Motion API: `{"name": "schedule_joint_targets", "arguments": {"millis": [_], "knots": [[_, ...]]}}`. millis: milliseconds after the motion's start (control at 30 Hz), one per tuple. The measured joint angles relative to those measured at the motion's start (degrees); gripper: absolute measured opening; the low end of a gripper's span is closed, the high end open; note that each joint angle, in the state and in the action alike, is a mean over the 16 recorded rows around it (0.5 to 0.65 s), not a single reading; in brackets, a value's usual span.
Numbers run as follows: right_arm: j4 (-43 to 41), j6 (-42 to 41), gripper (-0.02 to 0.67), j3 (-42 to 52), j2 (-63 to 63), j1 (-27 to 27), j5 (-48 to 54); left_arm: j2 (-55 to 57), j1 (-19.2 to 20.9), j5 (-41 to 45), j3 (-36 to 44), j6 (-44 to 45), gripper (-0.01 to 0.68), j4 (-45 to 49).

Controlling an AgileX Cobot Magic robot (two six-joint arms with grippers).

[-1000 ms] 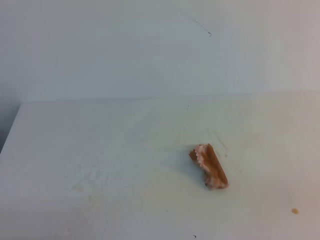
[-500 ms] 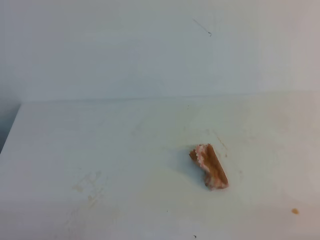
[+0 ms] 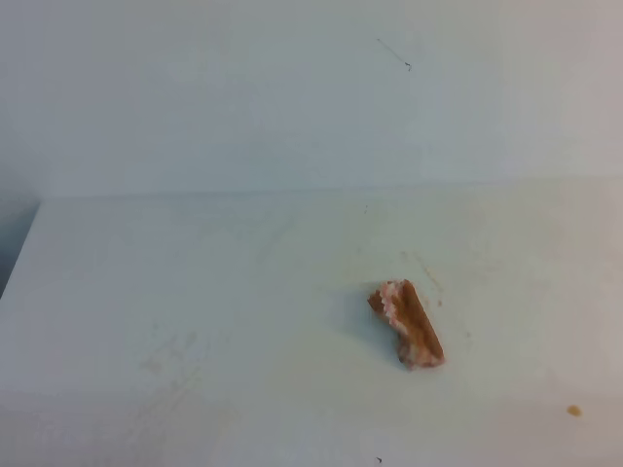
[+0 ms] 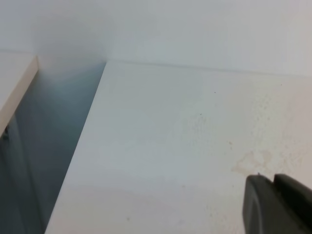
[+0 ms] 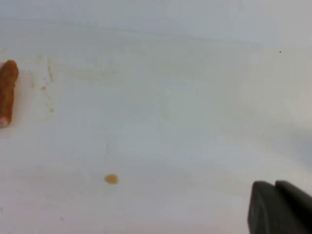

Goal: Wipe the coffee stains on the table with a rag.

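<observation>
- Currently the table [image 3: 195, 292] shows a white top with faint greyish-tan smudges near the front-left; pale wall behind its back edge.
- rag [image 3: 409, 324] lies crumpled right of centre, orange-brown tinted, nothing touching it.
- Coffee stains visible: the faint front-left smudges, faint brown streaks just right of the rag, and one small amber dot [image 3: 574, 411] near the front-right corner, well apart from the rag.
- left gripper [image 4: 278, 204]: dark fingertips over bare tabletop; left table edge drops to a gap beside it. Open or clenched, can't tell.
- right gripper [image 5: 278, 207]: tips at frame corner, near the dot; state can't tell.
</observation>
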Motion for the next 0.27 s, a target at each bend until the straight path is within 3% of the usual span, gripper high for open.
{"name": "schedule_joint_targets", "arguments": {"millis": [267], "knots": [[0.0, 0.1, -0.002, 0.0, 0.0, 0.0, 0.0, 0.0, 0.0, 0.0, 0.0, 0.0, -0.004, 0.0]]}}
